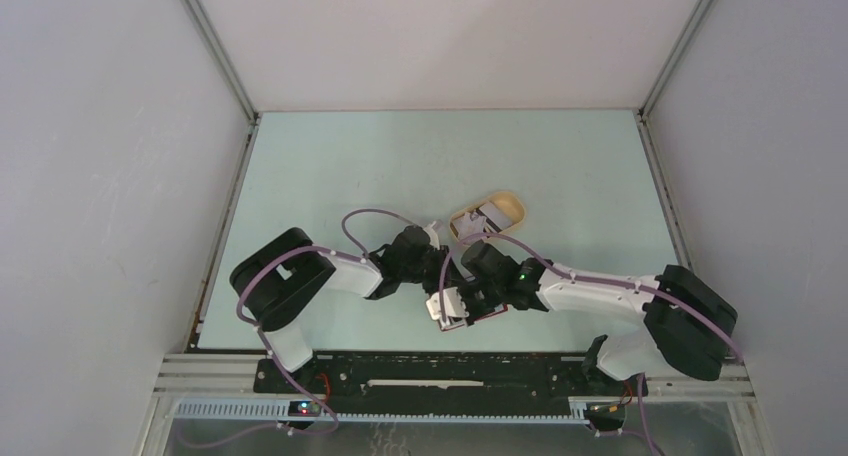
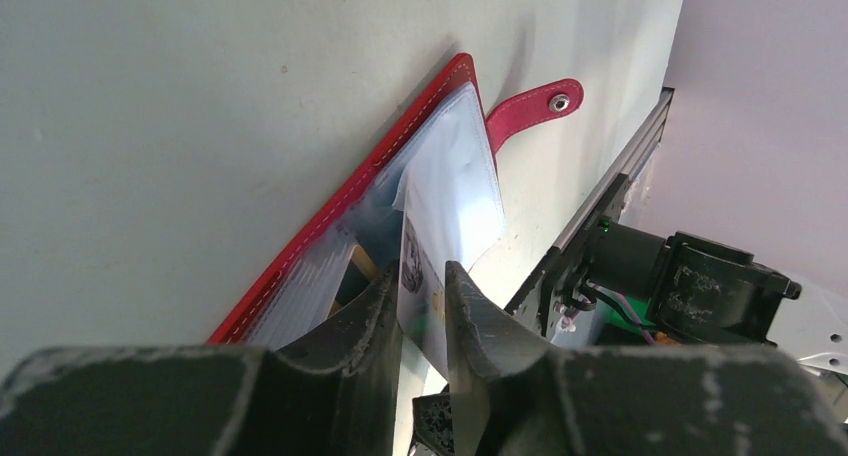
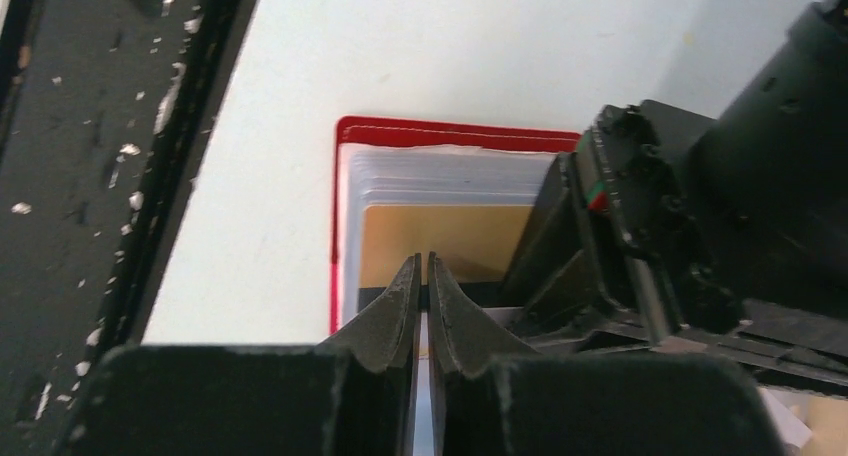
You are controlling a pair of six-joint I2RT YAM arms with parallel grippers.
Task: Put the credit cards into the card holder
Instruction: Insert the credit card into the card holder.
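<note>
Left gripper [image 2: 418, 296]: jaws narrow, clear sleeve leaf [image 2: 450, 186] of open red fold-over card holder [image 2: 340, 201] between them; grip uncertain. Right gripper [image 3: 421, 276]: closing, nothing between its fingers, holder just ahead. Print illegible. Surface: pale green tabletop [image 1: 400, 166]; grey walls [image 1: 100, 126].

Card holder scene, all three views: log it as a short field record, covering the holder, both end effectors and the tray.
card holder: open, clear sleeves showing
left end effector: straddles a clear sleeve of the holder; grip unclear
right end effector: closing, nothing between its fingers, over the holder
gold card: lying in the holder
tray: beige oval, beyond both arms
</note>
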